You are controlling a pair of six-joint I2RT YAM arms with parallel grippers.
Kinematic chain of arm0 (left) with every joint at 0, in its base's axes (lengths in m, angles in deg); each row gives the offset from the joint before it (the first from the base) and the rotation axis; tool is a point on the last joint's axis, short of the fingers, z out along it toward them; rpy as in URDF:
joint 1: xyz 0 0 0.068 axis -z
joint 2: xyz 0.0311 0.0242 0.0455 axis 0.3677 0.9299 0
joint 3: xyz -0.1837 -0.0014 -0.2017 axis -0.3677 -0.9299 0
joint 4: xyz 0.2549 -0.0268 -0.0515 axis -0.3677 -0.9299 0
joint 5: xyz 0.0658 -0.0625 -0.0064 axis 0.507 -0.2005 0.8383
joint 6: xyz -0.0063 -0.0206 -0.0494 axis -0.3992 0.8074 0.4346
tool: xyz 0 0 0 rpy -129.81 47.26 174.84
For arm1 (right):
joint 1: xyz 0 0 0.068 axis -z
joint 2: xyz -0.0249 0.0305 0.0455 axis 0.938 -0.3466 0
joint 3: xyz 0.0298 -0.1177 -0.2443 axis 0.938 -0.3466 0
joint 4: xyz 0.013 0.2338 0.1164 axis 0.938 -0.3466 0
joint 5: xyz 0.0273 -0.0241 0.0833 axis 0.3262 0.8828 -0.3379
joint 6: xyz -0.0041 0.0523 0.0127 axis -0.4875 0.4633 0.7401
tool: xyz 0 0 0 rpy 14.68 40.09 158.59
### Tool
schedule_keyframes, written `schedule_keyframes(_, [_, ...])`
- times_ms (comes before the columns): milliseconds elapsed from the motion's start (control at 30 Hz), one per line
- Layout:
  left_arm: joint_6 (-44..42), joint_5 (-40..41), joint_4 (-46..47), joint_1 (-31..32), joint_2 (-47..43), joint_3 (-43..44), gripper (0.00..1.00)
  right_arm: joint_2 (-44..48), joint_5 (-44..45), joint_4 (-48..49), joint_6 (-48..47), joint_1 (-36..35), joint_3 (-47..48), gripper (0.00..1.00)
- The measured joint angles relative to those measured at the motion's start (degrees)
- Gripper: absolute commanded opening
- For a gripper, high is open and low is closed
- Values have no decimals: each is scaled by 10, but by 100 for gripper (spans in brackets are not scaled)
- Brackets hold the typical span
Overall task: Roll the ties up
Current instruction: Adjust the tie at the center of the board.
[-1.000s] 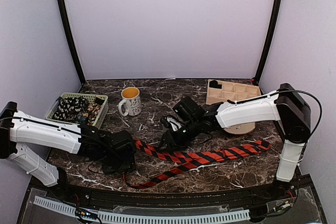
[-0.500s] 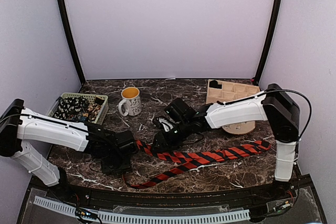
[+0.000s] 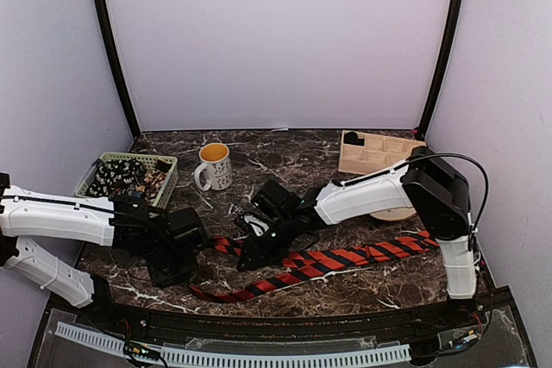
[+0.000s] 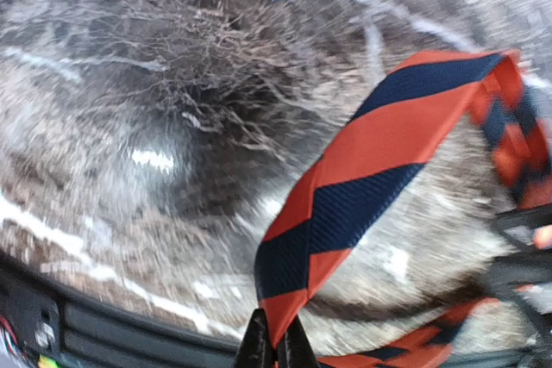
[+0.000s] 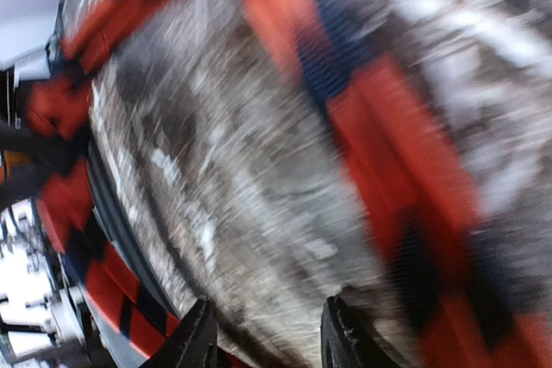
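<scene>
Red-black striped tie [image 3: 345, 258] lying across front of counter [image 3: 285, 154], L fingers [image 4: 255, 344] pinched tight on its bend, R fingers [image 5: 200, 338] spread apart low over tie, wrist view blurred

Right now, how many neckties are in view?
1 for sure: the red-and-black striped fabric necktie lies across the dark marble table near its front, its bend pinched by the left gripper. The green slotted basket at left holds dark dotted fabric, possibly more ties.

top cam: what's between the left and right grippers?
The striped tie: a short stretch runs from the left gripper, pinching its bend, toward the right gripper. Top view shows it.
</scene>
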Motion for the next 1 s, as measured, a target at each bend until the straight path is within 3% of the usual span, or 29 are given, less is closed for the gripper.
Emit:
schedule_keyframes(200, [39,1,-57,0,-28,87,0,5,-43,-15,-33,-30,-14,40])
schedule_keyframes(333, [59,19,-98,-13,-2,152,0,31,-46,-52,-52,-9,-23,46])
schedule_keyframes(567, [63,26,-171,-99,106,232,0,119,-20,-102,-87,105,17,55])
schedule_keyframes(733, [29,26,-187,-159,169,290,0,134,-4,-125,-111,113,32,55])
schedule_keyframes(867, [0,24,-188,-216,204,322,1,148,11,-138,-113,111,-9,54])
schedule_keyframes(933, [-17,24,-188,-241,225,333,9,159,19,-144,-111,111,-35,54])
schedule_keyframes(1000, [-38,24,-187,-262,251,342,27,172,25,-147,-109,114,-57,54])
